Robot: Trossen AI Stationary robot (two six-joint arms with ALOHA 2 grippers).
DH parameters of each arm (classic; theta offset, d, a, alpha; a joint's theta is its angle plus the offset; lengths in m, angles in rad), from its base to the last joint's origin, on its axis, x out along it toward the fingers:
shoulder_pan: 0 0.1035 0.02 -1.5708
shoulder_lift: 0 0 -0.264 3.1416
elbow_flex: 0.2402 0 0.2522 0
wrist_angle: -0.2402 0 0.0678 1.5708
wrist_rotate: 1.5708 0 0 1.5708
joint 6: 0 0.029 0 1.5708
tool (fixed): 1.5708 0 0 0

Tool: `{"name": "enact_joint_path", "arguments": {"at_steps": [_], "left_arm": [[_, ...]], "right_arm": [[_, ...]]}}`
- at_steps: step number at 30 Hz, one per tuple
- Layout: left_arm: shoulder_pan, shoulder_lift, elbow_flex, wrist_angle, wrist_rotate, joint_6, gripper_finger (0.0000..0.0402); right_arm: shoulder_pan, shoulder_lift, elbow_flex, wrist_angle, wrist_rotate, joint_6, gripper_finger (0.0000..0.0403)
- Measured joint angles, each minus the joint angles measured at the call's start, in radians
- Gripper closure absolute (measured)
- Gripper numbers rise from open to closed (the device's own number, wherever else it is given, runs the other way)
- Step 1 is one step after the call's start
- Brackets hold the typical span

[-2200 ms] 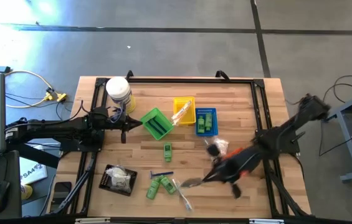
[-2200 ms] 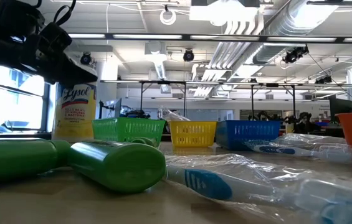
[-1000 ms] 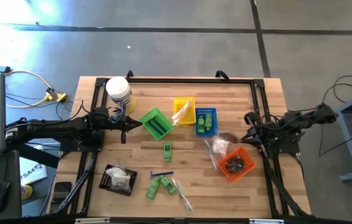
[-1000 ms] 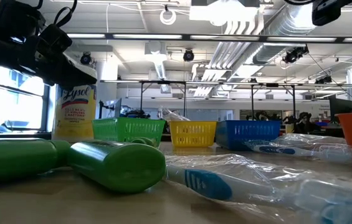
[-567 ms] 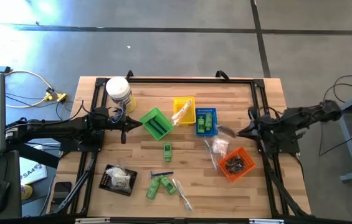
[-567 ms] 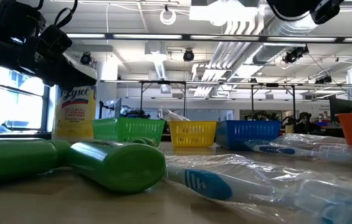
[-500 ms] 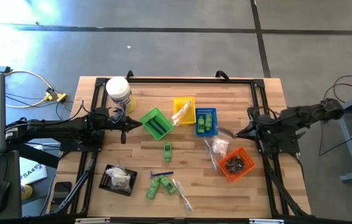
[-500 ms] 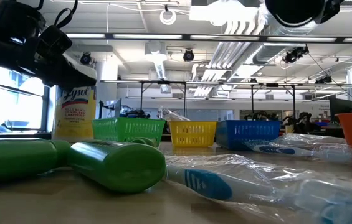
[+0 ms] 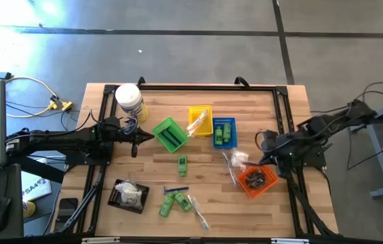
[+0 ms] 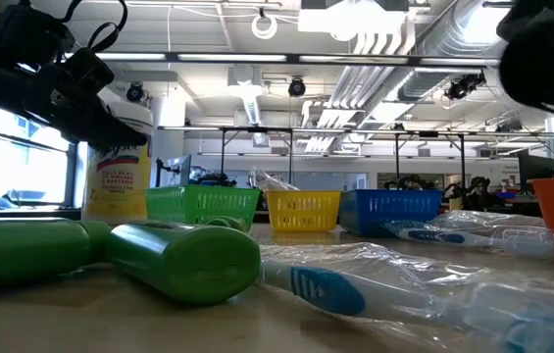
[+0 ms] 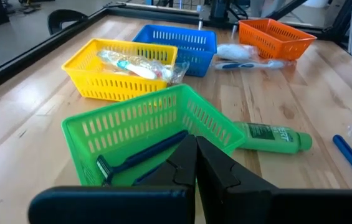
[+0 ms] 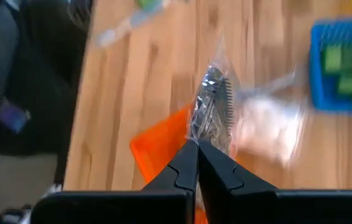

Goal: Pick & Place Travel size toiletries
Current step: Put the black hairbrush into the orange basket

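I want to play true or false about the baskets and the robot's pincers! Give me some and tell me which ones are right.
1. The green basket holds a blue razor. True.
2. The blue basket holds green bottles. True.
3. The right pincer is wide open. False: it is shut on a clear wrapped comb, above the orange basket.
4. The yellow basket sits between the green and blue baskets. True.
5. The left pincer is carrying a green tube. False: it is shut on nothing, beside the green basket.
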State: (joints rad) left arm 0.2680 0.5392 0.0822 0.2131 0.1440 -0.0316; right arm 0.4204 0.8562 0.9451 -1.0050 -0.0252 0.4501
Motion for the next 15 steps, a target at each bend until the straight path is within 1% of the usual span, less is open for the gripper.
{"name": "enact_joint_path", "arguments": {"at_steps": [4, 9, 15], "left_arm": [[0.0, 0.0, 0.0, -0.001, 0.0, 0.0, 0.0402], [0.0, 0.0, 0.0, 0.001, 0.0, 0.003, 0.0402], [0.0, 0.0, 0.0, 0.002, -0.013, 0.005, 0.0402]], "right_arm": [[0.043, 0.039, 0.001, -0.043, 0.02, 0.058, 0.0399], [0.097, 0.096, 0.001, -0.04, 0.025, 0.093, 0.0399], [0.16, 0.223, 0.001, -0.082, 0.037, 0.133, 0.0399]]}}
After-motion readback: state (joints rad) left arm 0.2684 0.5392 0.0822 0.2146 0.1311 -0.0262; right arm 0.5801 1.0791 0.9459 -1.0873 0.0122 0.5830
